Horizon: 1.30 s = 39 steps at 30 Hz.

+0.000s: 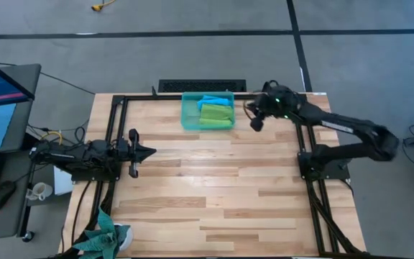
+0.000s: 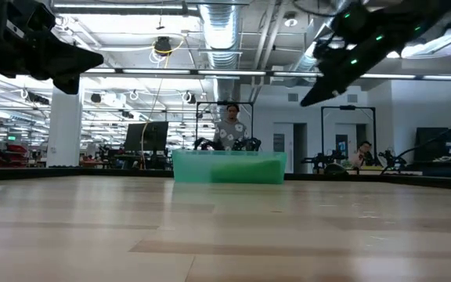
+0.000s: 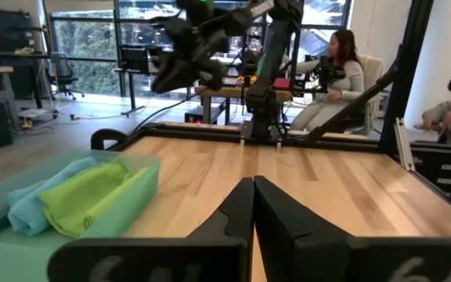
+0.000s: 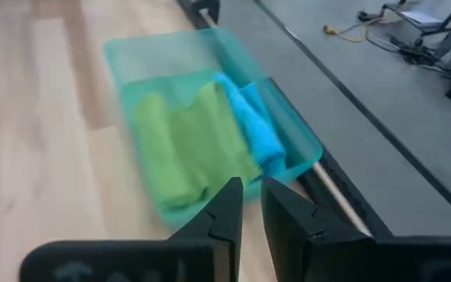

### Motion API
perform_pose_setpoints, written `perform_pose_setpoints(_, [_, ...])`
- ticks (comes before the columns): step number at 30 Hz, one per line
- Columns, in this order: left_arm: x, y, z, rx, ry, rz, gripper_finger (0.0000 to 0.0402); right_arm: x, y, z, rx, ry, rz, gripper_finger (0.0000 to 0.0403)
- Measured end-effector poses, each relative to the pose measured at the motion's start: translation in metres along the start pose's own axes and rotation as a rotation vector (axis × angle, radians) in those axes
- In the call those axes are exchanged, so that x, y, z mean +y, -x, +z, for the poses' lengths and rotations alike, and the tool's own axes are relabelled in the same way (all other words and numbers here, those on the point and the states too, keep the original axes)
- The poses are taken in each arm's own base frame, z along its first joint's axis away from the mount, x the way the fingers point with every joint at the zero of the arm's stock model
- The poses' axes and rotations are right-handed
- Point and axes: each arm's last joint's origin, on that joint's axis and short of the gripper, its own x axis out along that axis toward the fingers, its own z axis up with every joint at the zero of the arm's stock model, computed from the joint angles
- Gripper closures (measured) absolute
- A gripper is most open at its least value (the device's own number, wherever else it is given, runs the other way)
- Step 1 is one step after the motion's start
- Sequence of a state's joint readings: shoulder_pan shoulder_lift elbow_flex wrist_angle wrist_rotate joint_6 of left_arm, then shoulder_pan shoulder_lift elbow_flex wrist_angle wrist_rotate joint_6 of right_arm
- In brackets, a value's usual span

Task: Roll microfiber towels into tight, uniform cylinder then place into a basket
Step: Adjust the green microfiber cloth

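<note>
Both towels, green roll [image 1: 215, 116] and blue one [image 1: 213, 101], already sit in the teal basket [image 1: 188, 115] at the far edge. Right gripper [image 1: 256, 124] hovers beside it, fingers nearly closed, empty; left gripper [image 1: 148, 152] is pinched closed, empty, parked left. Risk: the right arm clipping the basket's rim and shoving it off.
</note>
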<state>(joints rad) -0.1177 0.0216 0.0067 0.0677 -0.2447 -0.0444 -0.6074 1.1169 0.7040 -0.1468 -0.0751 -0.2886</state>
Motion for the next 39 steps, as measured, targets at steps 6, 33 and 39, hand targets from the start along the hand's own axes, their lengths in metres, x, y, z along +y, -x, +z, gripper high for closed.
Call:
perform_pose_setpoints(6, [0.000, 0.000, 0.000, 0.000, -0.059, 0.000, 0.0401, -0.019, -0.047, 0.014, 0.077, -0.021, -0.007, 0.0303])
perform_pose_setpoints(33, [0.000, 0.000, 0.000, 0.000, -0.167, 0.007, 0.0401, -0.031, -0.179, 0.030, 0.308, 0.160, 0.283, 0.0256])
perform_pose_setpoints(39, [0.000, 0.000, 0.000, 0.000, -0.167, 0.008, 0.0401, -0.034, -0.185, 0.032, 0.308, 0.158, 0.277, 0.0252])
